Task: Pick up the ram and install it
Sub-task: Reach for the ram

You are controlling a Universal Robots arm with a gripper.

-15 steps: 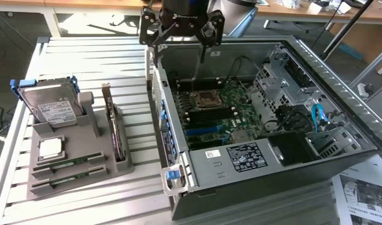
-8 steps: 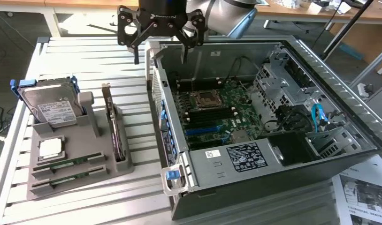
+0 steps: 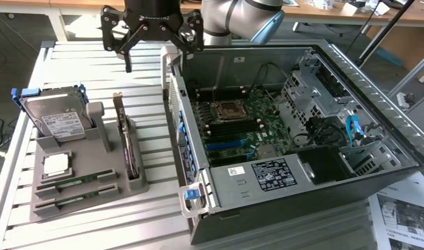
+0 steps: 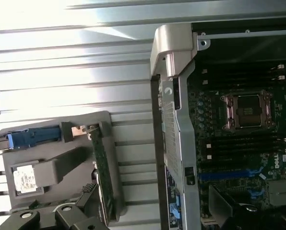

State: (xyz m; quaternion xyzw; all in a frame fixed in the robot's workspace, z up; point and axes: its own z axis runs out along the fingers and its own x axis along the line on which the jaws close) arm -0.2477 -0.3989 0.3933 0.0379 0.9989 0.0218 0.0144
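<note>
Two green ram sticks (image 3: 78,182) (image 3: 76,198) lie in slots at the front of the grey holder (image 3: 108,151), on the exterior view's left. My gripper (image 3: 158,56) hangs open and holds nothing, high above the slatted table, beyond the holder's far end and beside the computer case's back corner. It is well away from the ram. Inside the open case (image 3: 378,94) lies the motherboard (image 3: 243,122) with its dark memory slots (image 3: 234,128). In the wrist view one dark finger (image 4: 78,213) shows over the holder (image 4: 56,163), and the memory slots (image 4: 244,143) sit beside the processor socket (image 4: 246,109).
The holder also carries a hard drive (image 3: 55,120) in a blue bracket, a square silver processor chip (image 3: 55,164) and an upright dark expansion card (image 3: 127,148). The case's raised metal side frame (image 3: 176,104) stands between holder and motherboard. Papers (image 3: 407,219) lie at the front right.
</note>
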